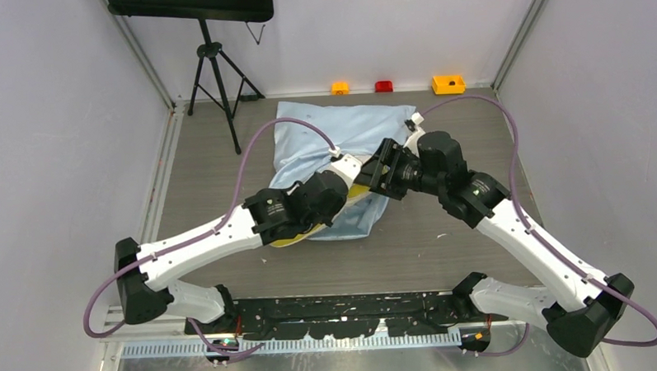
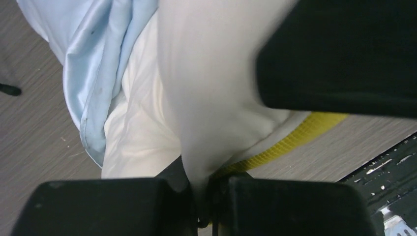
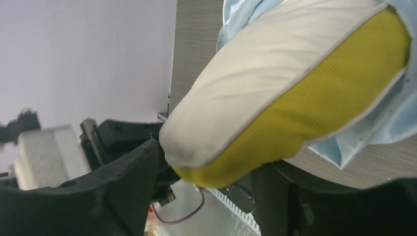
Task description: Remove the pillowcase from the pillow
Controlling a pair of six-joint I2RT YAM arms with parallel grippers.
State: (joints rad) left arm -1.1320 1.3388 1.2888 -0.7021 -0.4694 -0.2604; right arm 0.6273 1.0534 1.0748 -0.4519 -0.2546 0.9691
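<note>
The light-blue pillowcase [image 1: 340, 131] lies wrinkled at the middle back of the table, still around the far part of the white pillow [image 2: 216, 73]. The pillow's near end sticks out, its yellow side band [image 1: 298, 236] showing under my left arm. My left gripper [image 1: 356, 183] is shut on a fold of the pillow's white fabric [image 2: 206, 206], just beside the yellow band [image 2: 295, 137]. The pillowcase's edge [image 2: 93, 59] hangs to its left. My right gripper [image 3: 206, 196] is open, and the pillow's corner [image 3: 246, 98] with its yellow band [image 3: 319, 98] lies between its jaws. Pillowcase fabric [image 3: 388, 123] shows behind.
A black tripod [image 1: 214, 74] stands at the back left. Orange [image 1: 340, 88], red [image 1: 384, 86] and yellow [image 1: 449, 84] blocks sit along the back wall. The black base rail [image 1: 346, 313] runs along the near edge. White walls close in both sides.
</note>
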